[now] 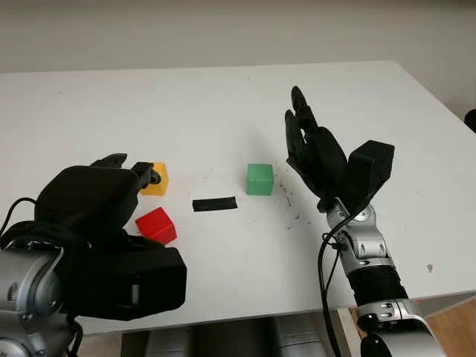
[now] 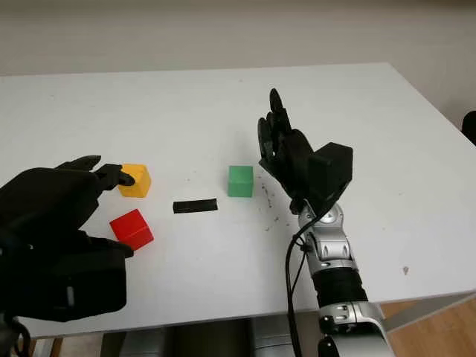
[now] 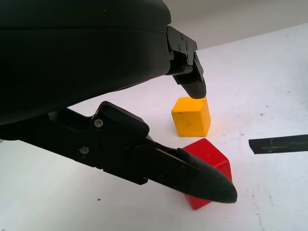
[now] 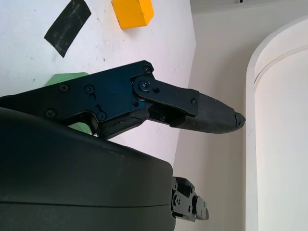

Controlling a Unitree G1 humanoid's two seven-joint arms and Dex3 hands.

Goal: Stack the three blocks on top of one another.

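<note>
Blocks: three, one each of red, yellow and green, all lying singly on the white table [image 1: 223, 97]; none is stacked on another.
Black strip: one, flat on the table.
Left hand [image 1: 111, 195]: open, holding nothing, raised over the table's near left part; one fingertip [image 3: 195, 88] hangs well above and nearer the robot than the yellow block, another finger [image 3: 202, 180] reaches across in front of the red block. Neither finger touches a block.
Red block [image 1: 156, 225]: on the table below the left hand, on its right, nearer the robot than the yellow block.
Yellow block [image 1: 155, 178]: beyond and well below the tip of the left hand's fingers, just beyond the red block and apart from it.
Strip position [image 1: 215, 204]: between the two hands, right of the red and yellow blocks, left of the green block.
Green block [image 1: 259, 178]: on the table just left of the right hand, not touched by it.
Right hand [image 1: 309, 149]: open, holding nothing, raised above the table with fingers pointing up and away from the robot, well apart from the left hand.
</note>
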